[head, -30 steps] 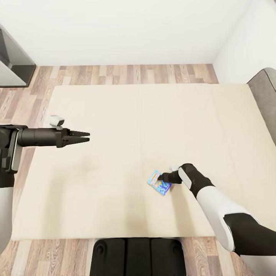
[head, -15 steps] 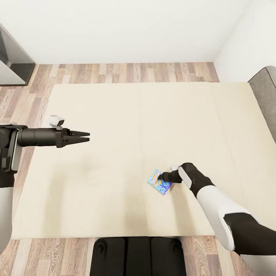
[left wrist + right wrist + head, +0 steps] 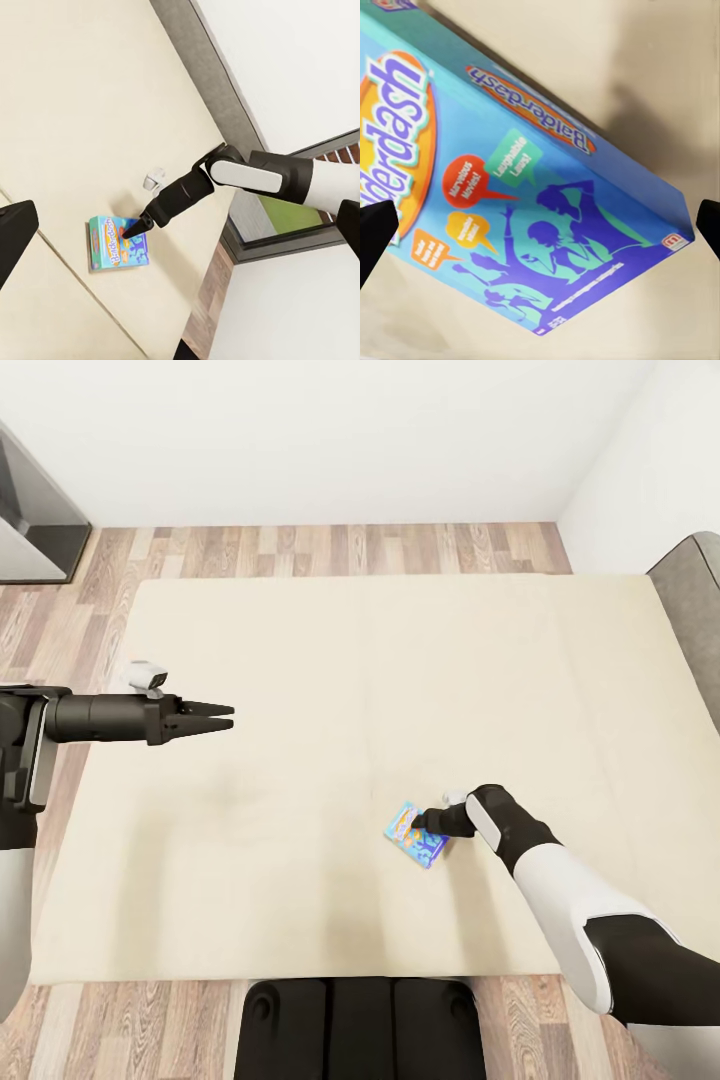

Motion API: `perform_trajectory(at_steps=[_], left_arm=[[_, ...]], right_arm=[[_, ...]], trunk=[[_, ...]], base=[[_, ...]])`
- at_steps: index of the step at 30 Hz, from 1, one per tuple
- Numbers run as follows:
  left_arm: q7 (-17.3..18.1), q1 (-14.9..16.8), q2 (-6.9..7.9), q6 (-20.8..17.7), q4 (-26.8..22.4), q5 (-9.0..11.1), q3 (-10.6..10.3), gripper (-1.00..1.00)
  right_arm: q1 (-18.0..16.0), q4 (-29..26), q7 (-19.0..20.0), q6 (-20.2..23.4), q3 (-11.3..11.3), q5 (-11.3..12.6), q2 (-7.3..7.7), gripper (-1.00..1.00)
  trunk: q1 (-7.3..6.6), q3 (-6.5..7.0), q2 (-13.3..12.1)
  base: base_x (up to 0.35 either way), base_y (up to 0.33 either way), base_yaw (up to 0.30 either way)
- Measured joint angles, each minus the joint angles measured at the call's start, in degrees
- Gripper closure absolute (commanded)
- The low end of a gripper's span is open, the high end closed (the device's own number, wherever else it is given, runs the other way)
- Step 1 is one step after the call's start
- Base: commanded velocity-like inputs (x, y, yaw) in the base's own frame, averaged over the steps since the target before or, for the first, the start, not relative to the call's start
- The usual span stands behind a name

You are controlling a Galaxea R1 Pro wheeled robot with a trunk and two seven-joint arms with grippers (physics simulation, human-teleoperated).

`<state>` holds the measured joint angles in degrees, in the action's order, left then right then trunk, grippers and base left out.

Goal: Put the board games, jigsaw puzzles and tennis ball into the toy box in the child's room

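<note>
Plain white walls (image 3: 330, 440) meeting in corner at upper right. Wood-plank floor (image 3: 330, 552) in mixed brown and grey tones, running along far wall and down left side, also strip at near edge. Wide low bed with beige mattress (image 3: 300, 660), faint seam down middle, taking most of head view. Low grey headboard (image 3: 692, 600) at right edge. Dark grey cabinet with pale side (image 3: 35, 525) at upper left. Grey-framed window (image 3: 292, 229) low beside headboard, green outside. Soft even light, faint shadows.

- The blue board game (image 3: 416, 836), a flat box printed "Balderdash", lies face up and skewed on the bed (image 3: 300, 690), near its front edge.
- The bed's beige mattress has a central seam.
</note>
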<state>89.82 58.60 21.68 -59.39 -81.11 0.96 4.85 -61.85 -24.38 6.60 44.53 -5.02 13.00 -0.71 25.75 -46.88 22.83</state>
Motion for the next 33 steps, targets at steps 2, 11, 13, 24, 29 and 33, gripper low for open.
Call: perform_trajectory(at_steps=[2,11,13,24,29,33], left_arm=[[0.0,0.0,0.0,0.0,0.0,0.0,0.0,-1.0],[0.0,0.0,0.0,0.0,0.0,0.0,-0.02,-1.0],[0.0,0.0,0.0,0.0,0.0,0.0,-0.01,-1.0],[0.0,0.0,0.08,0.0,0.0,0.0,-0.01,-1.0],[0.0,0.0,0.02,0.0,0.0,0.0,0.0,-1.0],[0.0,0.0,0.01,0.0,0.0,0.0,-0.04,-1.0]], right_arm=[[0.0,0.0,0.0,0.0,-0.01,0.0,0.02,-1.0],[0.0,0.0,0.0,0.0,-0.04,0.0,0.0,-1.0],[0.0,0.0,0.0,0.0,-0.02,0.01,-0.05,-1.0],[0.0,0.0,-0.01,0.0,0.0,0.0,-0.12,-1.0],[0.0,0.0,0.05,0.0,-0.07,-0.01,-0.03,-1.0],[0.0,0.0,0.01,0.0,-0.08,0.01,0.03,-1.0]], trunk=[[0.0,0.0,0.0],[0.0,-0.1,0.0],[0.0,-0.18,0.0],[0.0,-0.79,0.0],[0.0,-0.99,0.0],[0.0,-1.02,0.0]], base=[[0.0,0.0,0.0],[0.0,0.0,0.0],[0.0,0.0,0.0],[0.0,0.0,0.0],[0.0,0.0,0.0],[0.0,0.0,0.0]])
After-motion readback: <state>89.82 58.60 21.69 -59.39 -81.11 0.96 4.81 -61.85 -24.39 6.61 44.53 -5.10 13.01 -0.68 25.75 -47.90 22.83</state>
